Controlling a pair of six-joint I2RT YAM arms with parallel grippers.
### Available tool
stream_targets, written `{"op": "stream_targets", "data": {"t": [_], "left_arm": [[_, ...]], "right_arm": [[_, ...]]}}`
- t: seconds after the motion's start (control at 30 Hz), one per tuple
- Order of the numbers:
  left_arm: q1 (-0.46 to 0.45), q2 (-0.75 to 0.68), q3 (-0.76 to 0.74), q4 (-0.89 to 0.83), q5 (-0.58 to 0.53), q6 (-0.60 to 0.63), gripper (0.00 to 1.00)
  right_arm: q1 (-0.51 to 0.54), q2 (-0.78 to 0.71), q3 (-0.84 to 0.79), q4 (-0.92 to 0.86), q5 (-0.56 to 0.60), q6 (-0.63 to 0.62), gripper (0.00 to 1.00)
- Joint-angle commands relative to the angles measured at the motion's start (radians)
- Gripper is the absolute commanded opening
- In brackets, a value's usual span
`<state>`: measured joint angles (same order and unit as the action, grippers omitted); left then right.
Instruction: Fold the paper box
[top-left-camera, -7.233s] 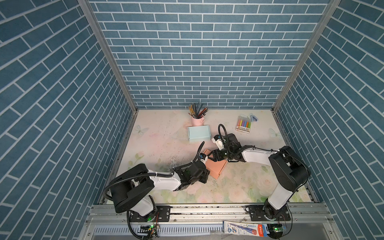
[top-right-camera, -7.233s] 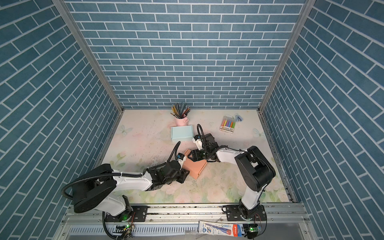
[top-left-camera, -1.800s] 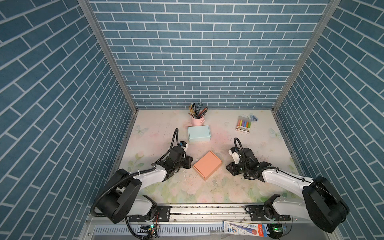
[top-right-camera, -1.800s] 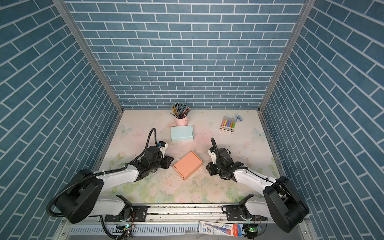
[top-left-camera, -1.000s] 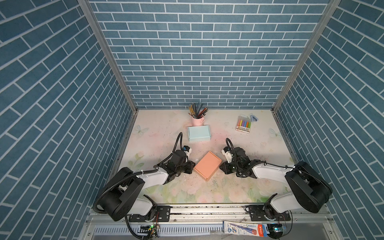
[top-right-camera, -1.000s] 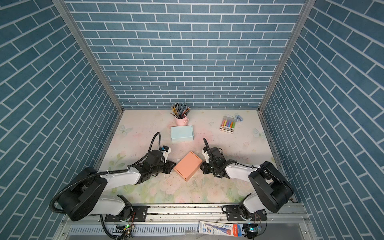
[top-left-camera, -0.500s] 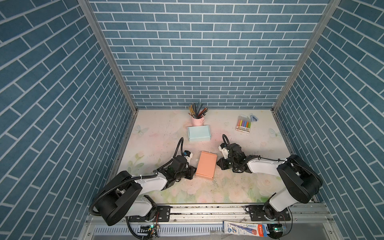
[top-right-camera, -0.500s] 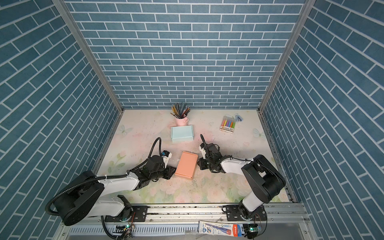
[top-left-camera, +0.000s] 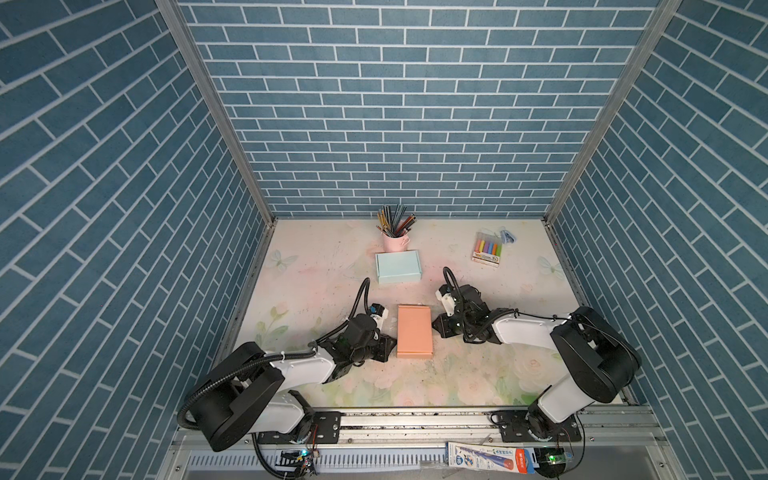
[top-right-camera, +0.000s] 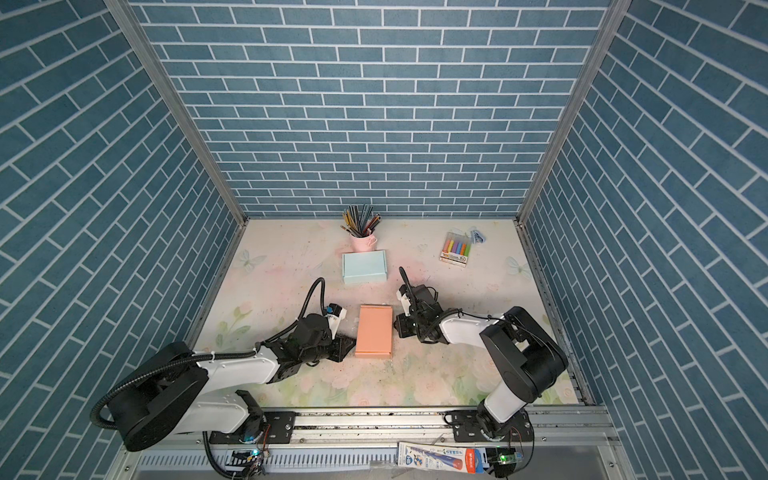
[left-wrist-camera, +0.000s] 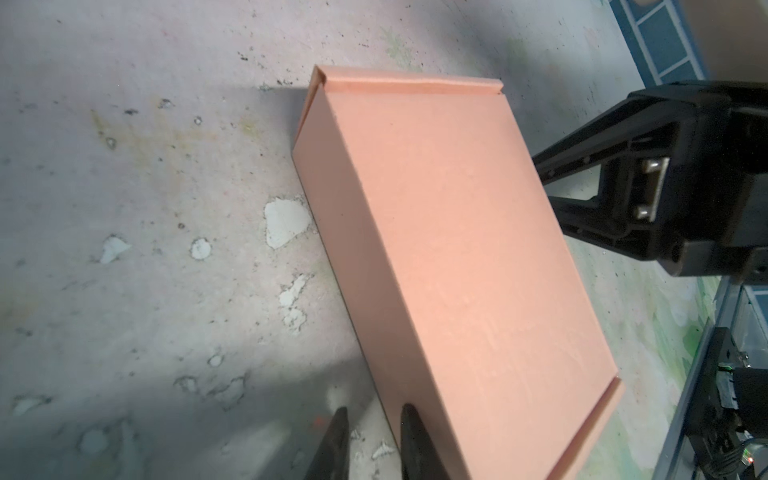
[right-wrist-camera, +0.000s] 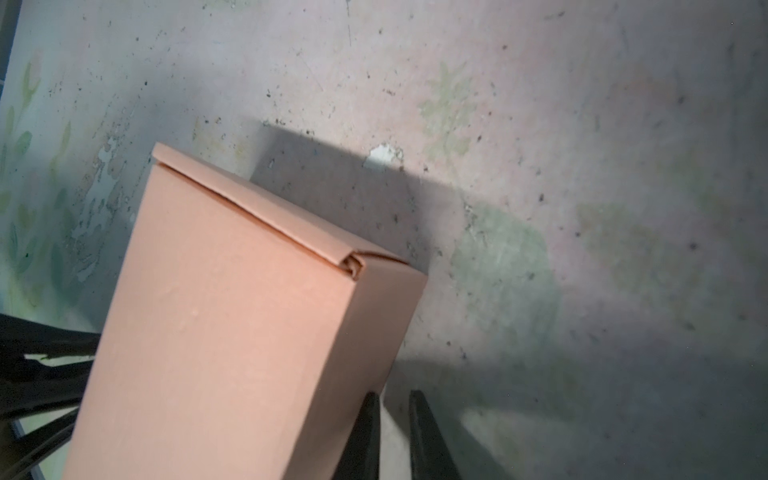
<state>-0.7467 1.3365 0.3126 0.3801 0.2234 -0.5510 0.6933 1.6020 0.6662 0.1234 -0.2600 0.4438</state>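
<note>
The orange paper box (top-left-camera: 413, 336) (top-right-camera: 374, 330) lies flat and closed in the middle of the mat, its long sides running front to back. My left gripper (top-left-camera: 388, 347) (left-wrist-camera: 372, 411) sits low at the box's left side near the front corner; its jaws stand narrowly apart, holding nothing, one fingertip against the box (left-wrist-camera: 457, 249) wall. My right gripper (top-left-camera: 436, 326) (right-wrist-camera: 392, 397) is at the right side wall of the box (right-wrist-camera: 232, 324), jaws a slit apart and empty, one fingertip touching the wall.
A light blue box (top-left-camera: 398, 267) lies behind the orange one, with a pink cup of pencils (top-left-camera: 395, 241) behind that. A pack of coloured markers (top-left-camera: 487, 249) sits at the back right. Brick walls enclose the mat on three sides.
The box has turned from a diagonal lie to straight front-to-back. Both grippers have closed in on its long sides, the left one shifting toward the front.
</note>
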Motion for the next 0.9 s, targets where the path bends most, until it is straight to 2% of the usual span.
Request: {"op": "stream_targets", "data": {"t": [0.0,0.27,0.53,0.87], "left_arm": [[-0.005,-0.021,-0.009,-0.004,-0.026,-0.006,0.24],[-0.005,-0.002,0.0,-0.002,-0.023,0.003,0.24],[-0.012,-0.019,-0.041,0.009,-0.015,-0.019,0.24],[-0.073,-0.026,-0.047,0.014,-0.04,-0.054,0.24]], "right_arm": [[0.003,0.003,0.019,-0.01,0.0,-0.027,0.17],[0.006,-0.086,-0.081,-0.018,0.017,0.011,0.17],[0.055,-0.202,-0.169,-0.072,0.052,0.056,0.17],[0.15,-0.193,-0.181,-0.048,0.069,0.116,0.17]]}}
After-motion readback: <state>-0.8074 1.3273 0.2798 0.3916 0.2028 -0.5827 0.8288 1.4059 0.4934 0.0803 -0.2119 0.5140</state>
